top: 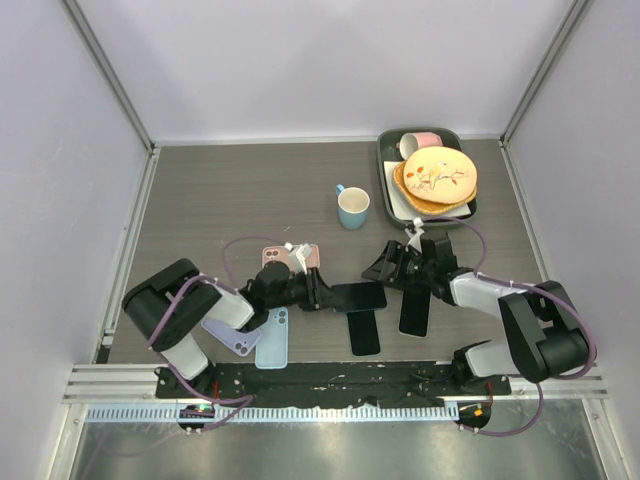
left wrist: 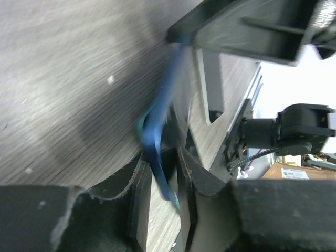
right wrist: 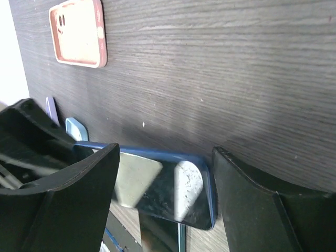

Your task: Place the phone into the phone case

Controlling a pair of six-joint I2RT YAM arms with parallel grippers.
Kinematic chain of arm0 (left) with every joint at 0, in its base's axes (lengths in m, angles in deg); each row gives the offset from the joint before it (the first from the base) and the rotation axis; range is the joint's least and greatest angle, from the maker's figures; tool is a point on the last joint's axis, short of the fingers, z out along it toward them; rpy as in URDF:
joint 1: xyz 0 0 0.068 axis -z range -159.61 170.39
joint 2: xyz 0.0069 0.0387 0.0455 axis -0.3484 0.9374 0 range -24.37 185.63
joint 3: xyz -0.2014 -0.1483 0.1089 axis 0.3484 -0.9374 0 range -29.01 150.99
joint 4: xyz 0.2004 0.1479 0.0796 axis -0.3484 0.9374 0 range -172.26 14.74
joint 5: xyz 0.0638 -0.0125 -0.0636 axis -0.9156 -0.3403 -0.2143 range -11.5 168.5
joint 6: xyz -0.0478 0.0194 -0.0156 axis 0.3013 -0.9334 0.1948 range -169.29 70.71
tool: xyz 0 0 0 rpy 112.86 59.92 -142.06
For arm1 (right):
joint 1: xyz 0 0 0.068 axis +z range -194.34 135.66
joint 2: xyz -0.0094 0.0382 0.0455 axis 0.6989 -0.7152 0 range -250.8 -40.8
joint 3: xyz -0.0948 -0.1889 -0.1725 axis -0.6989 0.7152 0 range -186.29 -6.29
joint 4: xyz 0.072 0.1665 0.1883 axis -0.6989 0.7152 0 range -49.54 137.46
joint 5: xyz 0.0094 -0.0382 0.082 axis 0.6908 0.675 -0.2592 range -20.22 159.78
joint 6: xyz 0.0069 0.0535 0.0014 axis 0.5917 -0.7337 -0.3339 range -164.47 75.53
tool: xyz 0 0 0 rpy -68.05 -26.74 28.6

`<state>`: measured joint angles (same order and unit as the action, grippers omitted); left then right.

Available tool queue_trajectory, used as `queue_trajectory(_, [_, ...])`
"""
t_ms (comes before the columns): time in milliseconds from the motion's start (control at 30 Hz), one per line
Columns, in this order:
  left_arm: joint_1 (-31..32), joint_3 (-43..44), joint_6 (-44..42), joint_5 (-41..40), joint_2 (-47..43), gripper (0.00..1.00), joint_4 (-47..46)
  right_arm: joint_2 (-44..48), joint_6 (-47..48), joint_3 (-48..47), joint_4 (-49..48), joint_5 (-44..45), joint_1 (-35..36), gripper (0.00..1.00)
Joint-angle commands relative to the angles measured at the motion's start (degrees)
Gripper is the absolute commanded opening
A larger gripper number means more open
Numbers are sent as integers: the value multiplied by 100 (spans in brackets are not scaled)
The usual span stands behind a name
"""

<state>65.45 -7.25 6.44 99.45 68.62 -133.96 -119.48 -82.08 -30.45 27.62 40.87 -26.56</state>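
Note:
A dark-screened phone with a blue rim [top: 358, 296] lies between my two grippers at the table's middle; it also shows in the right wrist view [right wrist: 163, 191]. My left gripper [top: 318, 290] is shut on its left end. In the left wrist view the phone's blue edge [left wrist: 157, 121] runs blurred between the narrow jaws of that gripper [left wrist: 161, 155]. My right gripper [top: 385, 268] is open, its fingers on either side of the phone's right end [right wrist: 165, 152] without touching it. An empty pink case [top: 290, 257] lies just behind the left gripper, and shows in the right wrist view [right wrist: 79, 32].
A light blue case [top: 272, 338] and a purple case [top: 232, 335] lie front left. Two black phones [top: 364, 332] [top: 415, 312] lie in front of the grippers. A teal mug [top: 352, 207] stands mid-table. A tray [top: 386, 170] with plates and a pink cup is back right.

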Motion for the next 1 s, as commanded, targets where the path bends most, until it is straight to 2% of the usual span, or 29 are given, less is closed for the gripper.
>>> queue_trajectory(0, [65, -259, 289, -232, 552, 26, -805, 133, 131, 219, 388, -124, 50, 77])
queue_trajectory(100, [65, -172, 430, -223, 896, 17, -1122, 159, 148, 237, 396, -98, 50, 76])
queue_trajectory(133, [65, -137, 465, -162, 1027, 7, -1305, 186, 139, 228, 405, -98, 50, 77])
queue_trajectory(200, [65, -50, 501, -118, 1055, 0, -1430, 247, 148, 167, 431, -98, 50, 77])
queue_trajectory(333, [56, 153, 370, -100, 774, 0, -1159, 484, 280, -79, 729, 8, 50, 78])
queue_trajectory(567, [-76, 846, -535, -92, -237, 0, 894, 818, 543, -729, 853, -36, 50, 85])
queue_trajectory(700, [-776, 1006, -730, 828, -597, 0, 1066, 1090, 754, -1212, 906, -150, -37, 96])
queue_trajectory(800, [-1358, 1146, -764, 1610, -852, 0, 1161, 1283, 790, -1424, 783, -396, -195, 98])
queue_trajectory(967, [-1859, 1567, -1519, 2228, -1554, 0, 2585, 1504, 624, -1609, 529, -1011, -555, 98])
